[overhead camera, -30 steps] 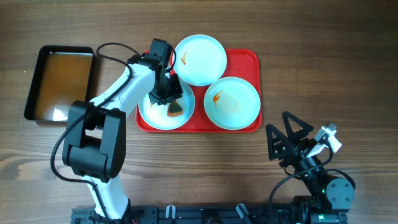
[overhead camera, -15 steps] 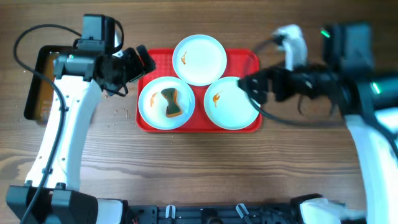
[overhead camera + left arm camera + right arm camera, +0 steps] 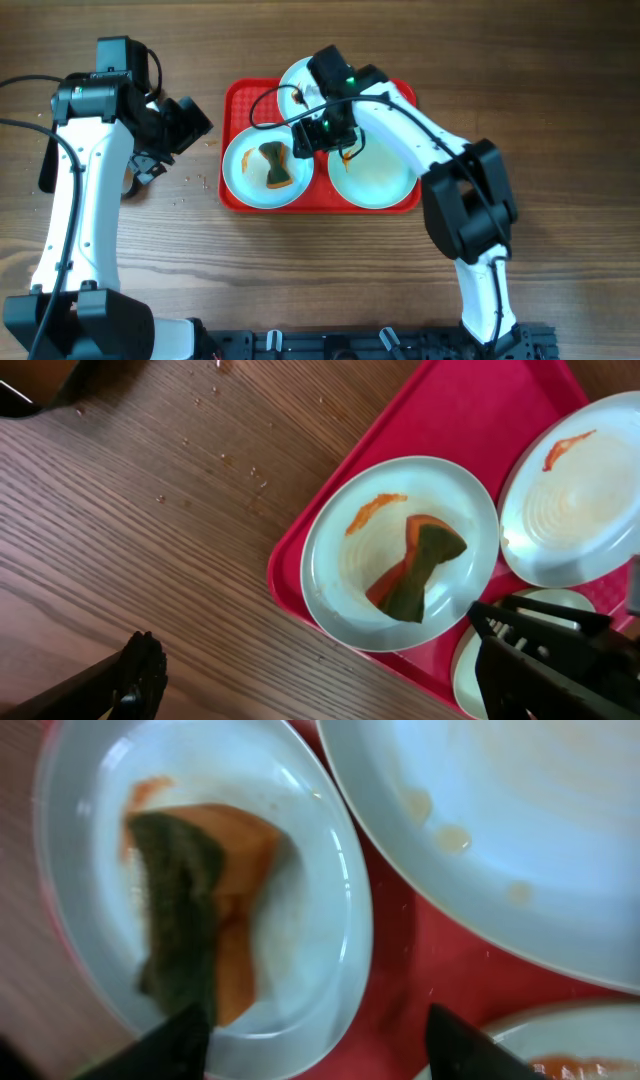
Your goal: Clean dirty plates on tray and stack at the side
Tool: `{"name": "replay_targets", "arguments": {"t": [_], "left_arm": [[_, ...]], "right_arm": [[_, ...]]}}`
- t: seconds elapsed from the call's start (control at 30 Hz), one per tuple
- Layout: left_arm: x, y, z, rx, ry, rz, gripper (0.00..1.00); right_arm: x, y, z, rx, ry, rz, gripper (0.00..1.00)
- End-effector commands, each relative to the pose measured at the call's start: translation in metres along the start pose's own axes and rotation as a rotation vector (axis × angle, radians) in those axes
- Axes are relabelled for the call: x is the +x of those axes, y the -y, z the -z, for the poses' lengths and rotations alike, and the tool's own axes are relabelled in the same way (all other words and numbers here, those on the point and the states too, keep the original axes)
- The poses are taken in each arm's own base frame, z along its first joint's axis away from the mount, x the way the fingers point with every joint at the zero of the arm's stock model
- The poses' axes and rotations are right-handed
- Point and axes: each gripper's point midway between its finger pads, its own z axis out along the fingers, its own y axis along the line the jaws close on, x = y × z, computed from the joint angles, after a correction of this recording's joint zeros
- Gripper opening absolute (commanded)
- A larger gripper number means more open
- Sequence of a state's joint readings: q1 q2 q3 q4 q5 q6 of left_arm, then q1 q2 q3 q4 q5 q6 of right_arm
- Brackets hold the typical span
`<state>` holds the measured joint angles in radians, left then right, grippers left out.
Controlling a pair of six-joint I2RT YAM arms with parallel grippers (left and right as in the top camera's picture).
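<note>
Right gripper point(image 3: 322, 1050) hangs, fingers spread, over the right rim of the left plate point(image 3: 245, 185) in the tray point(image 3: 245, 100); left gripper point(image 3: 192, 122) spread too, off beside the tray. We worry a finger clips the rim and tips or skids the plate.
</note>
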<state>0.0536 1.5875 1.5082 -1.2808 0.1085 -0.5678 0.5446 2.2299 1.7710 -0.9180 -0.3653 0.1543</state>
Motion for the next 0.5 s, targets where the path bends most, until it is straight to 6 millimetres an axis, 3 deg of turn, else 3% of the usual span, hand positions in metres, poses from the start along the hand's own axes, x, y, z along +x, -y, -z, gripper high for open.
{"name": "replay_targets", "arguments": {"t": [0.0,0.13,0.47], "left_arm": [[0.0,-0.01,-0.009,-0.046,-0.001,0.016,0.96],[0.008,-0.016,-0.027,-0.059,-0.031,0.02,0.97],[0.015,-0.009,-0.04,-0.019,-0.058,0.012,0.97]], "right_arm": [[-0.006,0.012,-0.012,0.043,0.005,0.02,0.36],[0.001,0.029,-0.027,0.108,-0.026,0.007,0.36],[0.0,0.033,-0.035,0.118,-0.021,-0.017,0.32]]}}
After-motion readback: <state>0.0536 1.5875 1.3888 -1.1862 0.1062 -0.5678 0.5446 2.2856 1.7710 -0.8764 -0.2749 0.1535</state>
